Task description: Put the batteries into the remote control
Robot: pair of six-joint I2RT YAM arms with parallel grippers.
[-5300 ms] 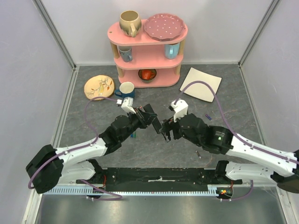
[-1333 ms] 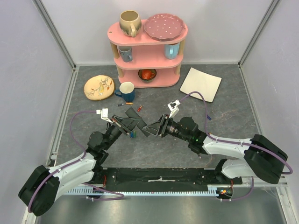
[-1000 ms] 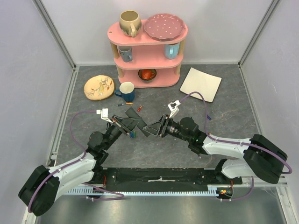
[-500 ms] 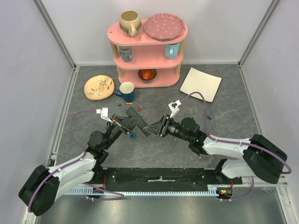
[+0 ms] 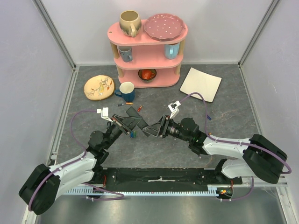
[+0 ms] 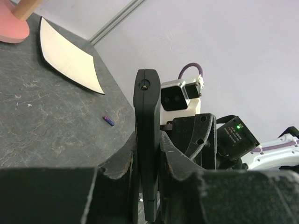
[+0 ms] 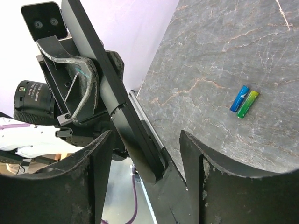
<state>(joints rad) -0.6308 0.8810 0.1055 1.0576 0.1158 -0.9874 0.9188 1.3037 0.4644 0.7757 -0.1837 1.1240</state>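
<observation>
Black remote, pinched in my left gripper, is offered to my right gripper, spread wide astride its end, likely to take hold.

Black remote raised edge-on; two batteries lie touching.

The left arm and right arm are shown clad in white shells with black joints, a purple cable looped from each. The left claw and right claw are moulded in rough matt black.
</observation>
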